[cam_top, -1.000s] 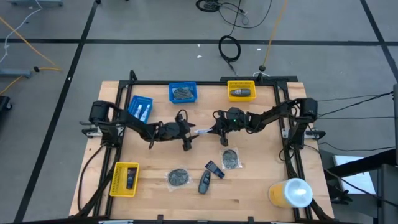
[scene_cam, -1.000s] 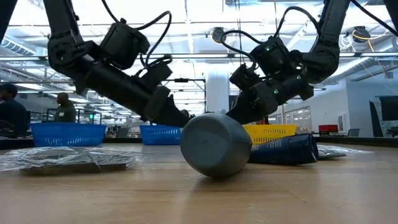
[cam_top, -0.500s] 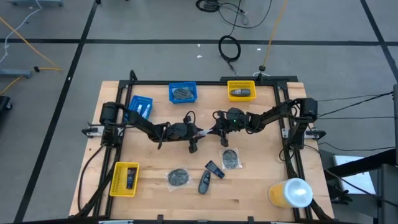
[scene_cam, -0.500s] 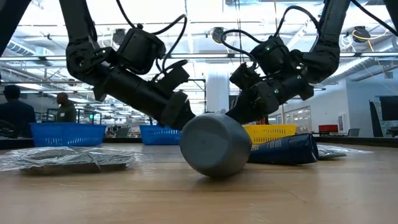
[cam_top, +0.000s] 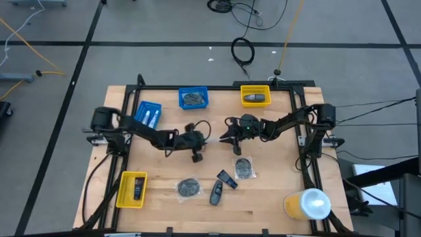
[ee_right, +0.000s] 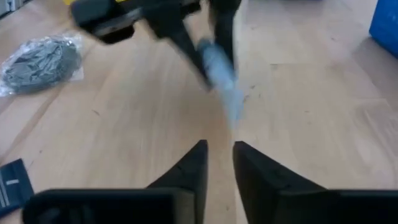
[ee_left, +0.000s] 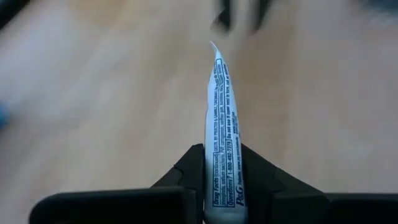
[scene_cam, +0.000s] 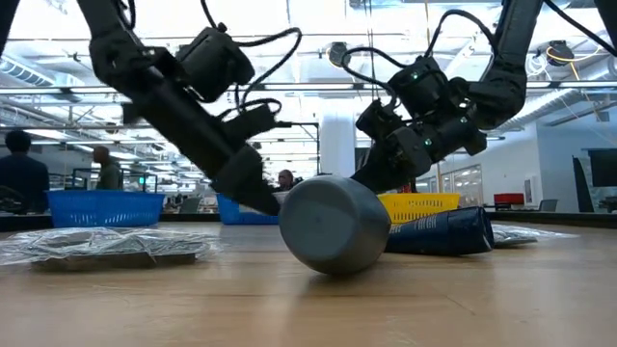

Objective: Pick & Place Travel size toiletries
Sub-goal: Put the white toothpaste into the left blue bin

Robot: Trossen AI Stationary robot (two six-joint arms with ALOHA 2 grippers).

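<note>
White toothpaste-type tube point(ee_left: 224, 134), held above the middle of the worktop point(cam_top: 263, 204), clamped at one end between the closed fingers of the left gripper point(ee_left: 222, 171). Its long axis runs straight out from that gripper, the crimped tail pointing toward the right gripper point(ee_right: 217, 158), just beside it and nearly in line. The right gripper's fingers stand slightly parted with nothing between them; the tube is free of them and shows blurred ahead in the right wrist view.

Judgement: a hand-over looks complete, so the left arm is the one to carry the tube. The blue bin point(cam_top: 148, 114) near the worktop's far-left corner already holds white tubes and lies on the left arm's side, a likely target.

Surface: bare wood, flat, within a black frame. A second blue bin point(cam_top: 193, 98) and a yellow bin point(cam_top: 255, 95) sit at the far edge, another yellow bin point(cam_top: 131, 189) near the near-left corner. Two bagged grey pads point(cam_top: 189, 187) and dark oblong pieces point(cam_top: 226, 179) lie toward the near edge, well apart from both grippers. A large yellow-and-white cylinder point(cam_top: 307, 203) stands at the near-right corner.
</note>
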